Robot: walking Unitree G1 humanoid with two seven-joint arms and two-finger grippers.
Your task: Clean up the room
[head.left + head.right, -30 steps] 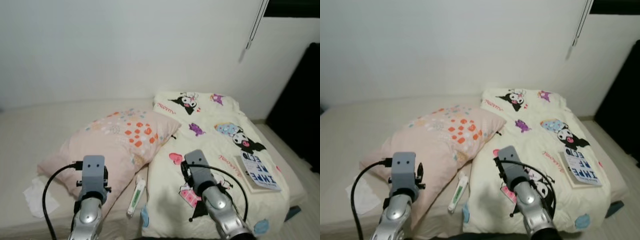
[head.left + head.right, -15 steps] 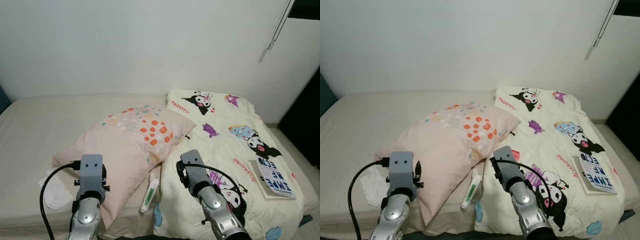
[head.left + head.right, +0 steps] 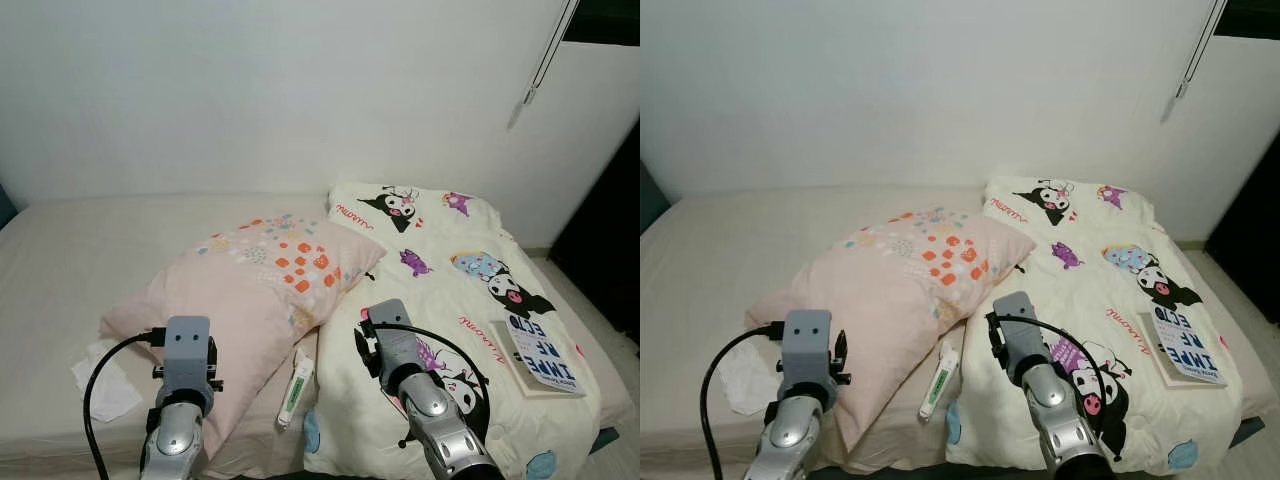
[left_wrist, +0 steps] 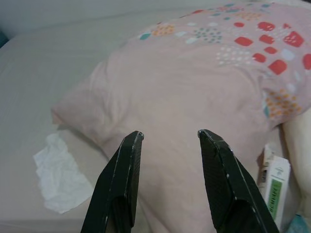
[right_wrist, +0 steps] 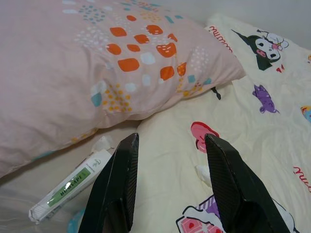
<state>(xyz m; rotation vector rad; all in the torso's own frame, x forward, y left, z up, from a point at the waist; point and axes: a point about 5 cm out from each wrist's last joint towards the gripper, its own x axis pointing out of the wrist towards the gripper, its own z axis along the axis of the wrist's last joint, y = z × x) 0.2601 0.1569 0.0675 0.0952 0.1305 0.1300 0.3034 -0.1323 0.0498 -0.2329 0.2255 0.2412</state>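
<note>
Both arms are raised side by side at the near edge of the bed (image 3: 60, 260). The left gripper (image 4: 167, 141) hangs above the near left part of one pink pillow (image 3: 255, 285), fingers spread, holding nothing. The right gripper (image 5: 170, 145) hangs over the near part of one cream cartoon-print blanket (image 3: 450, 300), fingers likewise spread and empty. Between pillow and blanket lies one white tube (image 5: 68, 187) with a green label. One crumpled white tissue (image 4: 58, 172) lies left of the pillow. One book (image 3: 1185, 345) rests at the blanket's right edge, its cover showing large letters, upside down and not fully legible.
</note>
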